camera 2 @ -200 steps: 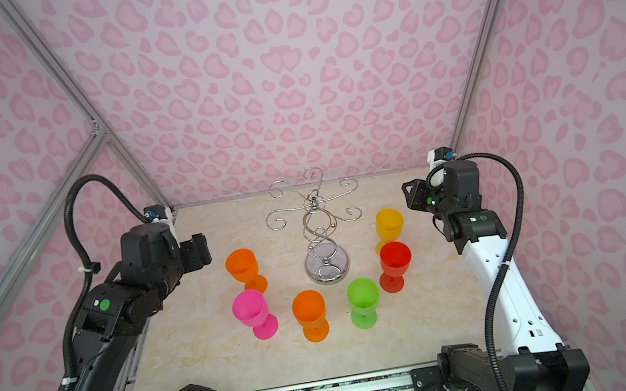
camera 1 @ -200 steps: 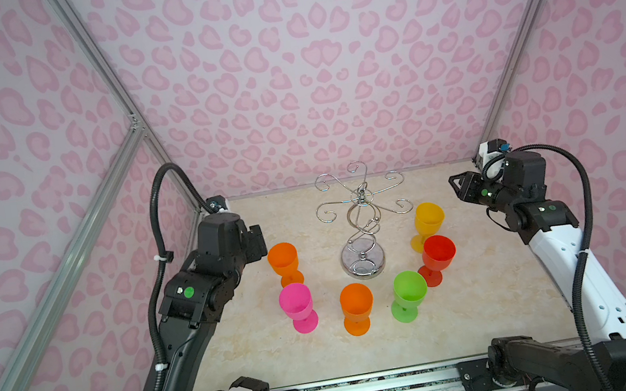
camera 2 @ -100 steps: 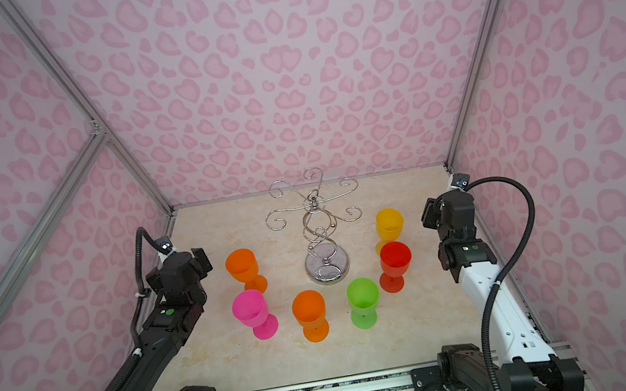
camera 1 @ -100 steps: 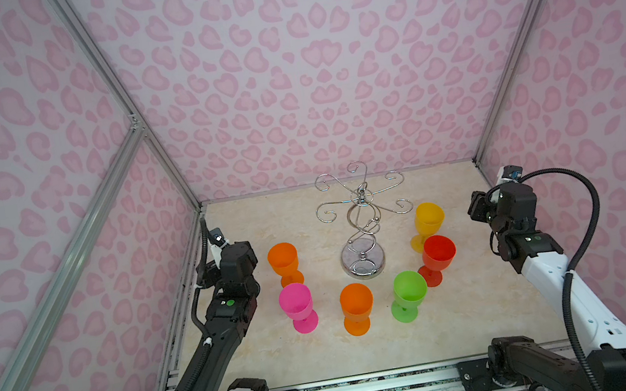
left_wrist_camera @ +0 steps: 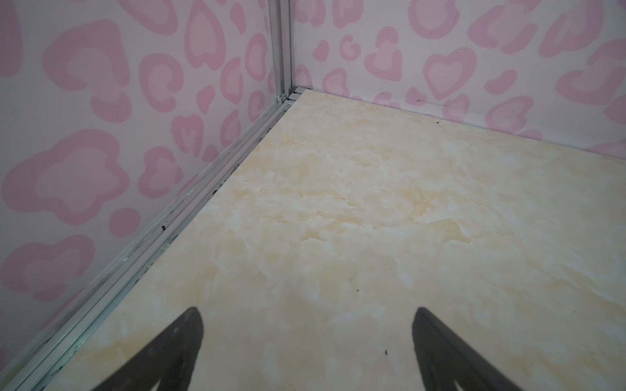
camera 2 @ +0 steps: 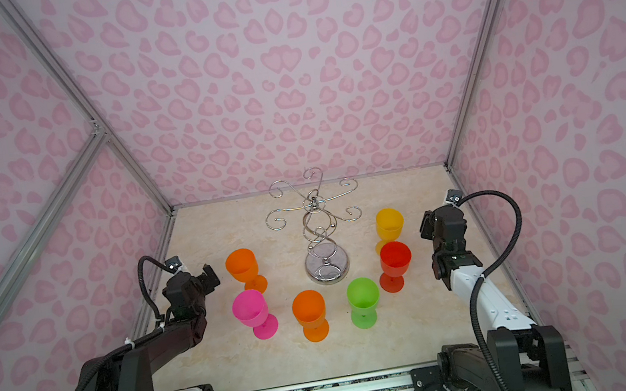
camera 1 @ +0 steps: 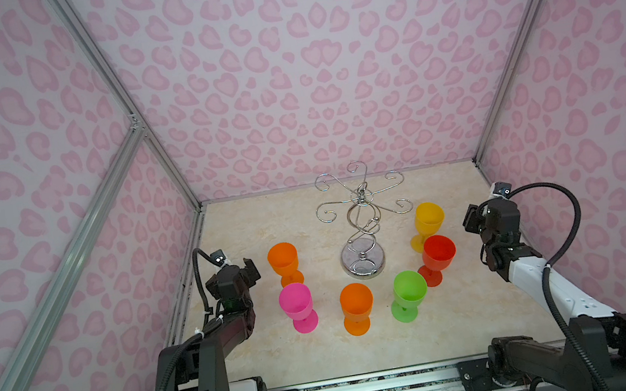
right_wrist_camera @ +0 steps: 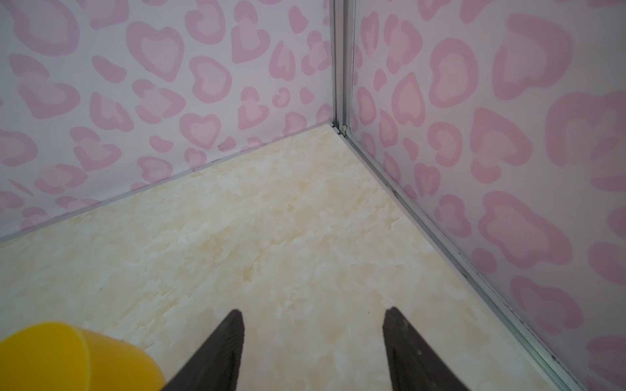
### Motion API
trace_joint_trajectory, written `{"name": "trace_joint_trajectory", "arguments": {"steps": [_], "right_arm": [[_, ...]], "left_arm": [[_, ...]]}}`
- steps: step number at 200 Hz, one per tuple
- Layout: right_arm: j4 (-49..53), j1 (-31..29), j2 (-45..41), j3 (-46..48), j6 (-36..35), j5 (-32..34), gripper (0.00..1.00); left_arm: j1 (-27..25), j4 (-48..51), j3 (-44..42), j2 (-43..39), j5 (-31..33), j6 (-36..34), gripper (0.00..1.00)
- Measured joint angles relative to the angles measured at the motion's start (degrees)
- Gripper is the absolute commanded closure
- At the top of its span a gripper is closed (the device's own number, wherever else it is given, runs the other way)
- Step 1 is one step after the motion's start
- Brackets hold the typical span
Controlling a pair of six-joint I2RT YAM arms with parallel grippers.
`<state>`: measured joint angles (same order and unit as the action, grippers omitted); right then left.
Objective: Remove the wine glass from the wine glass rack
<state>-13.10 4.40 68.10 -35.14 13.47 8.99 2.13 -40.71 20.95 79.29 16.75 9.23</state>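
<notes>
One left gripper [left_wrist_camera: 306, 311]: spread wide, nothing held, parked left of the wine glass rack [camera 1: 363, 258], clear of everything
Wine glasses [camera 1: 356, 301]: all six stood upright around the rack's base, none hung on its arms, so the job's judged not done
Right gripper [right_wrist_camera: 313, 311]: partly spread, empty, set right of the rack, near the yellow glass [right_wrist_camera: 50, 355]
Writing: none that can be read, lol
</notes>
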Motion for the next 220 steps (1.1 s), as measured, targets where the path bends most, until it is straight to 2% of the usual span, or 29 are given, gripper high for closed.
{"name": "trace_joint_trajectory", "arguments": {"steps": [22,58,90,117,141,145,148,151,173,220], "right_arm": [[-5.62,0.00,2.34,3.52,-2.03,-0.07,0.34],[-14.93,-0.02,6.29,8.87,-5.95,-0.24,0.34],[-20.48,-0.48,11.26,8.92,-6.60,-1.75,0.32],[-28.68,-3.54,15.76,12.92,-7.87,-0.83,0.30],[-36.96,-6.36,20.09,16.41,-9.57,2.25,0.21],[-37.73,-6.58,20.41,16.68,-9.84,2.75,0.15],[-38.27,-6.67,20.57,16.79,-9.99,3.02,0.03],[-38.75,-6.73,20.65,16.83,-10.10,3.23,0.01],[-44.09,-7.04,21.44,17.18,-11.02,4.98,0.00],[-47.04,-7.30,21.68,17.38,-11.06,6.43,0.00]], "left_arm": [[-0.48,-7.85,-2.43,3.39,-3.34,-1.60,0.02],[-0.74,-12.96,-3.48,4.59,-4.98,-2.34,0.02],[-0.76,-14.62,-3.48,4.59,-5.84,-2.82,0.02],[-0.92,-15.08,-3.48,4.59,-5.86,-3.19,0.02],[-0.92,-15.63,-3.50,4.59,-5.88,-3.21,0.02],[-0.92,-15.78,-3.50,4.59,-5.88,-3.21,0.02],[-0.94,-15.85,-3.52,4.59,-5.88,-3.21,0.02],[-1.03,-15.96,-3.52,4.59,-5.88,-3.21,0.02],[-1.42,-15.96,-3.50,4.59,-5.81,-3.41,0.02],[-2.03,-15.93,-3.45,4.61,-5.51,-3.87,0.02]]}}
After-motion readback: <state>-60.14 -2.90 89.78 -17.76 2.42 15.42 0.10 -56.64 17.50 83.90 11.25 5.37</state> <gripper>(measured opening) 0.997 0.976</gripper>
